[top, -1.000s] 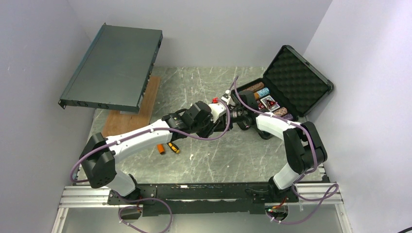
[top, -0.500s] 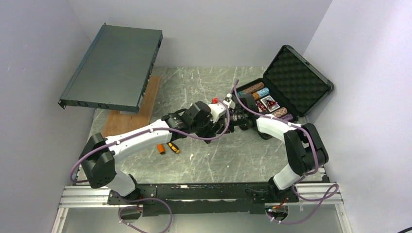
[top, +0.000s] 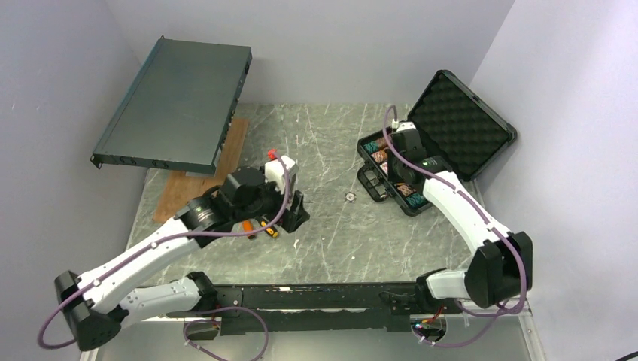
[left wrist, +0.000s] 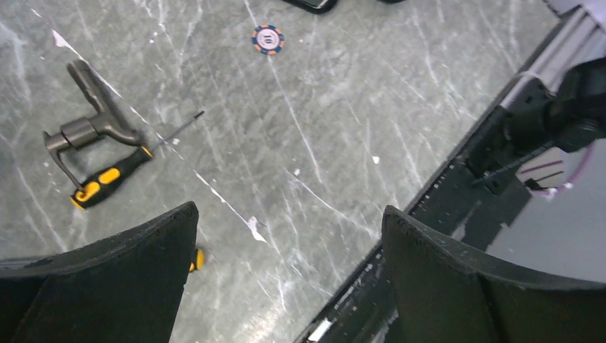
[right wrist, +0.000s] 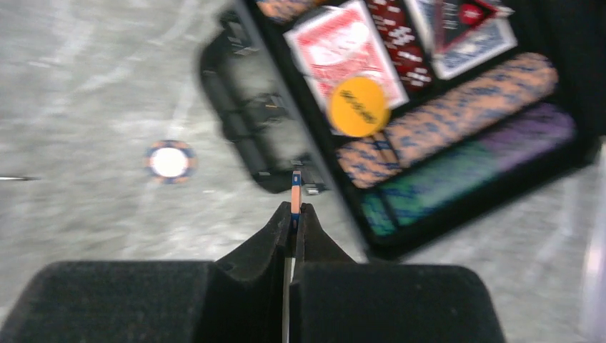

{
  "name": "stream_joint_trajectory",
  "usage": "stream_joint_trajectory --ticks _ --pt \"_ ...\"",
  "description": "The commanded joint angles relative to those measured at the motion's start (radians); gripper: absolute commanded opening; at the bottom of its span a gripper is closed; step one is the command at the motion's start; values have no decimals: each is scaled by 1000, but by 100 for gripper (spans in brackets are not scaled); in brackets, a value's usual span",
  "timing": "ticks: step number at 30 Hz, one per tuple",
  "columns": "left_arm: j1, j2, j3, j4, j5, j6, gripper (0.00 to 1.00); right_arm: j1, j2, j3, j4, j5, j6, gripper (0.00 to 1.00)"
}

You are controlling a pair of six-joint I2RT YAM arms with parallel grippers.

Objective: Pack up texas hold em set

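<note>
Just short of the case [right wrist: 493,200], my right gripper [right wrist: 294,214] pinches a poker chip [right wrist: 295,191] edge-on; so thin a hold could let it twist free. My left gripper [left wrist: 289,214] gapes empty.

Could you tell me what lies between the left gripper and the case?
One loose poker chip, lying flat on the table; the top view shows it.

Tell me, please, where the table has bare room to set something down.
Bare marble lies between the loose chip and the near rail, and at the far edge between the rack and the case. It is crowded around the screwdrivers and inside the case.
</note>
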Motion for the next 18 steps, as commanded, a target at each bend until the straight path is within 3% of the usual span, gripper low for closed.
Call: stream_joint_trajectory --ticks 1,7,18 --pt "3 -107 -60 -30 71 -63 100 -16 90 30 -116 272 -220 0" --pt "3 -205 -135 -5 111 -104 99 -60 84 17 -43 163 -372 0" --pt "4 -232 -190 36 169 -157 100 -81 186 116 -24 72 -476 0"
